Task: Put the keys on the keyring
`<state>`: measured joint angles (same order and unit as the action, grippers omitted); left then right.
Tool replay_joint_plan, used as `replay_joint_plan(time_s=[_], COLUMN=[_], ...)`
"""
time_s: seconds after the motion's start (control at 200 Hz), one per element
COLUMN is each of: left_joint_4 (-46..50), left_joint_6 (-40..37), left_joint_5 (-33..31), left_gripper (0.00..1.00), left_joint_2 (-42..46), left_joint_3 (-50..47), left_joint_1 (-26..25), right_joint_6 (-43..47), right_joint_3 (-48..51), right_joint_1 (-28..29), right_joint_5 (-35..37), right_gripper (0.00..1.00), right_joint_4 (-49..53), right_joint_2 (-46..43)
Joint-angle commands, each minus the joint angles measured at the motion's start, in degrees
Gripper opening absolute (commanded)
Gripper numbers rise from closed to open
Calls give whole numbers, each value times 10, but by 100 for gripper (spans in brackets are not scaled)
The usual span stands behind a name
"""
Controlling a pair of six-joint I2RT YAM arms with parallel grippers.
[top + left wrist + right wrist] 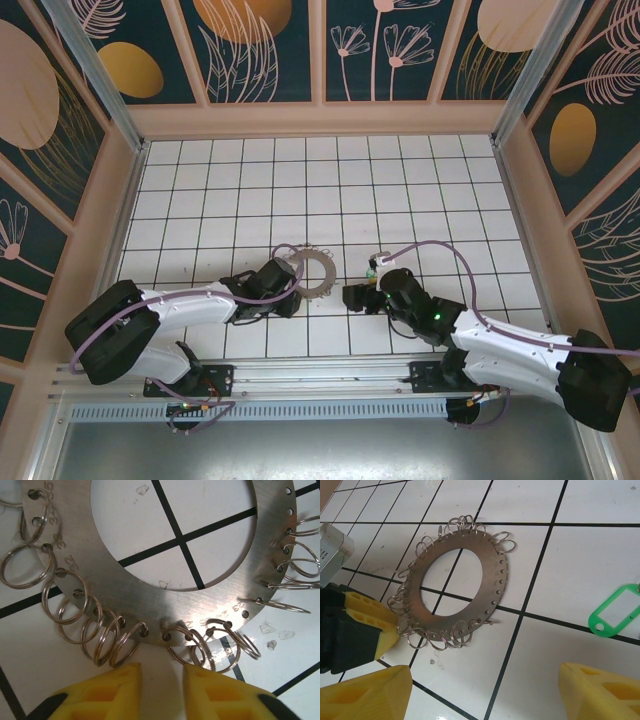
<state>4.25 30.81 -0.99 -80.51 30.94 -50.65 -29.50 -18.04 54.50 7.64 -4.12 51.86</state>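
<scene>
keyring mid-tabletop, left gripper narrowly parted at its fringe – right gripper wide, empty – green key lying apart.

The left arm lies low, reaching to the keyring's near-left edge. The left end effector is just beside that edge, its fingers narrowly parted and empty. The right arm stretches in from the keyring's right. The right end effector is spread wide, empty and apart from the keyring.
</scene>
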Motion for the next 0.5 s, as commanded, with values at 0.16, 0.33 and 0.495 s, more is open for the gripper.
replay_joint_plan(time_s=[0.16,0.33,0.495], left_joint_4=[-1,-3,-9], left_joint_6=[-14,-16,-16], left_joint_5=[-8,-7,-16], left_gripper=[34,34,34], left_joint_2=[17,16,9], left_joint_3=[18,24,27], left_joint_1=[-4,-3,-3], right_joint_6=[-7,-8,-10], right_joint_3=[8,9,11], right_joint_1=[-6,-5,-6], right_joint_5=[12,12,15], right_gripper=[78,78,78], right_joint_4=[-11,-6,-1], right_joint_2=[-9,-14,-22])
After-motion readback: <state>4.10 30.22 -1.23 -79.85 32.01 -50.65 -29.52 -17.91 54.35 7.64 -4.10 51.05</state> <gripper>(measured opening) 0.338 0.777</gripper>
